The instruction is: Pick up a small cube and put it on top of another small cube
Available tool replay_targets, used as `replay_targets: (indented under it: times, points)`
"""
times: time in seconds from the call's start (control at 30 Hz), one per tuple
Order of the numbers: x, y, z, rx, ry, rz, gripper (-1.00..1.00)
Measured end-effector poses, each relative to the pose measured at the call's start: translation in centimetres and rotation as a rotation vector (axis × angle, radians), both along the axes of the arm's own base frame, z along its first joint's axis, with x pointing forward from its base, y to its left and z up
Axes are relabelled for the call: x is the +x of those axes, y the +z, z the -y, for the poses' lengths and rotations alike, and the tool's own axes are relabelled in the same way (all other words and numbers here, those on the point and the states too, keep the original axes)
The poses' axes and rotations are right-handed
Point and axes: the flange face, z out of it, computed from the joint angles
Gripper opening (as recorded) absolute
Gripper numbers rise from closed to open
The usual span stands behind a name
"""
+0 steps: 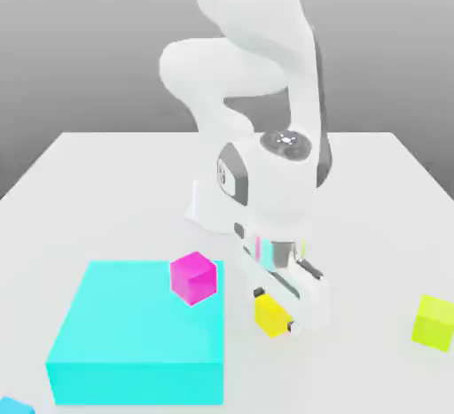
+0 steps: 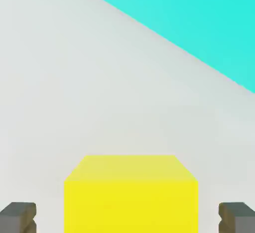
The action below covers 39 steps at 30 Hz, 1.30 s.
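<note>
The small yellow cube (image 1: 270, 312) (image 2: 130, 197) rests on the white table, just off the exterior view's right side of a large flat cyan block (image 1: 133, 332) (image 2: 199, 22). On that block's far right corner sits the small magenta cube (image 1: 193, 277). My gripper (image 1: 275, 309) (image 2: 127, 218) is lowered over the yellow cube, one finger on each side. In the hand view the dark fingertips (image 2: 19, 216) flank the cube with a narrow gap on both sides, so the jaws are open around it and not touching it.
A lime yellow-green cube (image 1: 434, 322) stands near the exterior view's right edge. A small cyan cube (image 1: 13, 406) peeks in at the lower left corner. The arm's white base rises behind the gripper.
</note>
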Motion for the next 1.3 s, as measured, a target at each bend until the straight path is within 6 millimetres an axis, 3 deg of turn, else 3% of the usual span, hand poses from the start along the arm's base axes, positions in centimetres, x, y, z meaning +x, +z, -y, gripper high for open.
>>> replay_targets:
  times: [0.17, 0.4, 0.47, 0.7, 0.97, 1.03, 1.2, 1.23, 1.3]
  points:
    - [0.0, 0.1, 0.0, 0.0, 0.0, 0.002, -1.0]
    - [0.1, 5.4, -0.2, -0.002, 0.005, 0.002, -1.0]
    - [1.0, 7.3, -0.2, 0.009, 0.013, 0.02, -1.0]
    - [3.5, 13.5, 5.0, 0.032, 0.023, 0.038, -1.0]
    - [3.0, 20.0, 11.3, 0.024, 0.055, 0.038, -1.0]
    - [2.1, 19.6, 12.3, 0.008, 0.051, 0.013, -1.0]
    - [1.9, 14.4, 12.6, -0.001, 0.048, 0.002, -1.0]
    - [1.8, 13.7, 12.6, -0.001, 0.048, 0.002, 1.0]
    - [1.8, 13.7, 12.6, -0.001, 0.048, 0.002, 1.0]
